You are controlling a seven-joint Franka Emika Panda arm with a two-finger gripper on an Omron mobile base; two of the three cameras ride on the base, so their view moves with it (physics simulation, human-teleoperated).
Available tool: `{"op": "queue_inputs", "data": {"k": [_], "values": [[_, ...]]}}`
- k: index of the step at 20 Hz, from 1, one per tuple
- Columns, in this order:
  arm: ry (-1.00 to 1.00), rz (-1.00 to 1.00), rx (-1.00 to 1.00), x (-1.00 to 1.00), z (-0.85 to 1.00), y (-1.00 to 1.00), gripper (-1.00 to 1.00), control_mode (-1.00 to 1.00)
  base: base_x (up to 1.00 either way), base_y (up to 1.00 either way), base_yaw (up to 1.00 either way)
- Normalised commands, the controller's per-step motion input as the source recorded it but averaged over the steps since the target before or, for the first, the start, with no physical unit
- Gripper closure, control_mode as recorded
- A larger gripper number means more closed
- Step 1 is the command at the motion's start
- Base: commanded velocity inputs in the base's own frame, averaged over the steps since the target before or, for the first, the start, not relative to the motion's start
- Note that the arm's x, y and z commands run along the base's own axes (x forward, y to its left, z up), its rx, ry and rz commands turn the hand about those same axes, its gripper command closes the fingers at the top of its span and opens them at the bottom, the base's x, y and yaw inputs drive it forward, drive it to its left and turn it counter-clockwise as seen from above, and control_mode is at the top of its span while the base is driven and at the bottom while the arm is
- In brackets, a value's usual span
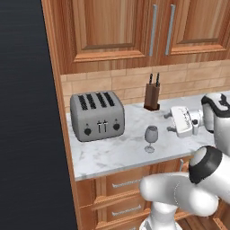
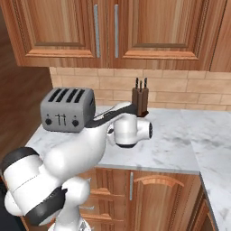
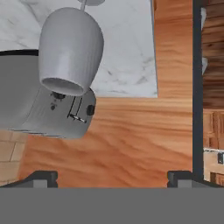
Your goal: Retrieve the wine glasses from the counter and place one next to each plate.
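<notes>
One grey translucent wine glass (image 1: pixel 151 137) stands upright on the white marble counter (image 1: pixel 117 152), right of the toaster and near the front edge. My gripper (image 1: pixel 170 122) hangs level just to its right, pointing at it, open and apart from it. In the rolled hand view the wine glass (image 3: pixel 70 48) appears upside down at the upper left, and my gripper (image 3: pixel 111 178) is spread wide with nothing between its tips. My arm covers this part of the counter (image 2: pixel 171 144) in the right base view. The plates are out of view.
A grey four-slot toaster (image 1: pixel 97 116) sits at the counter's left end, also seen as the toaster (image 2: pixel 67 109) and the toaster (image 3: pixel 39 105). A knife block (image 1: pixel 152 95) stands against the tile backsplash. Wooden cupboards hang above, drawers (image 1: pixel 126 184) below.
</notes>
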Motion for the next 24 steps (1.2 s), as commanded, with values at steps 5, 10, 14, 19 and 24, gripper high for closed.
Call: {"op": "queue_inputs", "data": {"k": [5,10,14,19,24], "values": [[0.03,0.00,-0.01,0.24,-0.39,-0.07,-1.00,-1.00,0.00,0.00,0.00],[0.01,0.00,-0.02,0.25,-0.50,-0.13,-1.00,-1.00,0.00,0.00,0.00],[0.03,0.00,-0.02,0.22,-0.48,-0.15,-1.00,-1.00,0.00,0.00,0.00],[0.05,0.00,-0.01,0.08,-0.35,-0.07,-1.00,-1.00,0.00,0.00,0.00],[0.16,0.00,-0.02,0.01,-0.30,0.00,-1.00,-1.00,0.00,0.00,0.00]]}}
